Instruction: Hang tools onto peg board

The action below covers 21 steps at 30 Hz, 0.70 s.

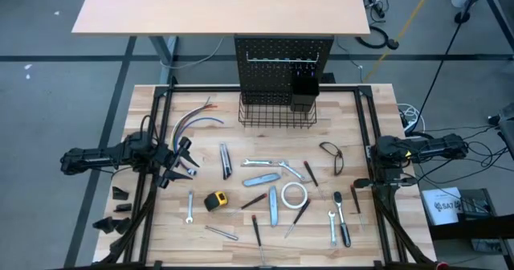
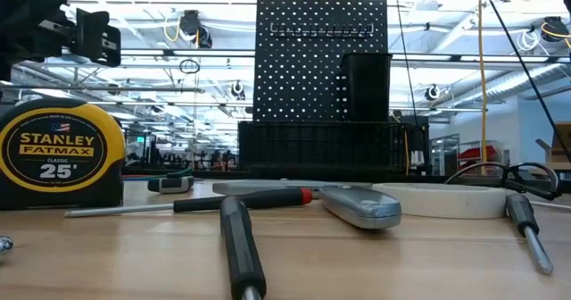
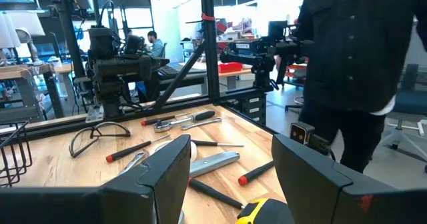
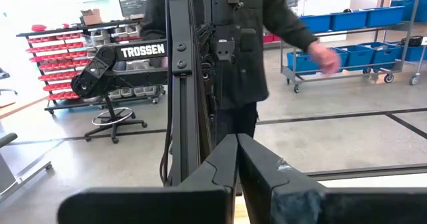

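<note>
The peg board stands upright at the table's far edge, with its wire basket and cup holder at its base. The tools lie flat on the wood: a yellow tape measure, a white tape roll, grey utility knives, wrenches, red-handled and dark screwdrivers and a ratchet. My left gripper hovers open at the table's left side, pointing level toward the tools, with nothing between its fingers. My right gripper waits shut at the right side.
Safety glasses lie right of the tools, and loose coloured wires lie at the far left. A black frame rail borders the table. A person in dark clothes stands beyond the table's edge, seen also past the frame post.
</note>
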Available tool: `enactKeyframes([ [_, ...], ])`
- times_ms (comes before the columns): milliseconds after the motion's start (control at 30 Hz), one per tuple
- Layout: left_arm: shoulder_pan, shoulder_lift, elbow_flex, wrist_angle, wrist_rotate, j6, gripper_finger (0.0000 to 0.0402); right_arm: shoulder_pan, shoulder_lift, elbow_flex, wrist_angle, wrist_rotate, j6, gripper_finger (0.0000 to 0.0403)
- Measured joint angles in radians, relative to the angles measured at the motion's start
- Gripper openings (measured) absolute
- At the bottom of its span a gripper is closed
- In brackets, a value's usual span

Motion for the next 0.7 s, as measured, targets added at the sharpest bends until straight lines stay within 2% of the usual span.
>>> enactKeyframes([
  [233, 0.0, 0.0, 0.0, 0.0, 0.0, 0.0, 0.0215, 0.0, 0.0, 0.0, 0.0, 0.0, -0.027, 0.0011],
  [300, 0.0, 0.0, 0.0, 0.0, 0.0, 0.0, 0.0215, -0.003, 0.0, 0.0, 0.0, 0.009, -0.139, 0.0011],
  [433, 0.0, 0.0, 0.0, 0.0, 0.0, 0.0, 0.0215, -0.005, 0.0, 0.0, 0.001, 0.12, -0.319, 0.0011],
  [567, 0.0, 0.0, 0.0, 0.0, 0.0, 0.0, 0.0215, -0.005, 0.0, 0.0, 0.001, 0.181, -0.303, 0.0011],
  [700, 0.0, 0.0, 0.0, 0.0, 0.0, 0.0, 0.0215, -0.005, 0.0, 0.0, 0.001, 0.196, -0.246, 0.0011],
])
